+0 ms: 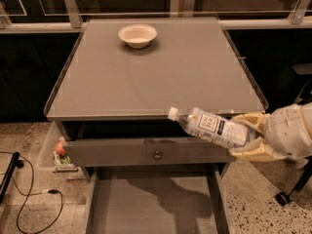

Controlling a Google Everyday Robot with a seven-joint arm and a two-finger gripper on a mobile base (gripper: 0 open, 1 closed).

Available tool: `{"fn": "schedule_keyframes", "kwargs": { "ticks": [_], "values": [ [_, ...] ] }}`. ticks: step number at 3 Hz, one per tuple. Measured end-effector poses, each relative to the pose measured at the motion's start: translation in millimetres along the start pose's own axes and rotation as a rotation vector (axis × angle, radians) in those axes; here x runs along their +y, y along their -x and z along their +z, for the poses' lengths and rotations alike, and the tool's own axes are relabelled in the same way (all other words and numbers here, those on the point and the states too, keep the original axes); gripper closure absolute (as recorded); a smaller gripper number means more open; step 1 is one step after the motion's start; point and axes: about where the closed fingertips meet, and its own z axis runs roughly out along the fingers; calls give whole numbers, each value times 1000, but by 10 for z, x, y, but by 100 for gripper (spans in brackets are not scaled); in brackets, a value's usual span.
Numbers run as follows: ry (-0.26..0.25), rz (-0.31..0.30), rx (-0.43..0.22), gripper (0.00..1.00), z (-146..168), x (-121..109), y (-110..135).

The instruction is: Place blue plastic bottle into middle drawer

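The blue plastic bottle (210, 126), clear with a white cap and a white-and-blue label, is held in the air in front of the cabinet's front edge, lying nearly level with its cap pointing left. My gripper (249, 136) is at the right, its pale fingers shut on the bottle's base end. The middle drawer (151, 204) is pulled out below, showing a flat grey floor between thin side walls. The bottle hangs above the drawer's right part, in front of the upper drawer's panel.
A white bowl (137, 35) sits at the back of the grey cabinet top (146, 77). The upper drawer front with a round knob (157, 155) is slightly open. A bin with small items (58, 152) and cables (29, 199) lie at the left on the floor. A chair base (292, 189) stands at the right.
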Motion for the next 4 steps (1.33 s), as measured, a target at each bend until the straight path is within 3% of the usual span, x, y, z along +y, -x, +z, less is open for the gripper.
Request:
{"fn": "schedule_keyframes", "kwargs": {
  "ticks": [1,2,3,4],
  "values": [
    [-8,112,100,100,413,110,-733],
    [-7,112,100,100,412,111,-730],
    [33,90,123,100,632,221,-849],
    [103,32,161,100,1143,511,-1213]
  ]
}}
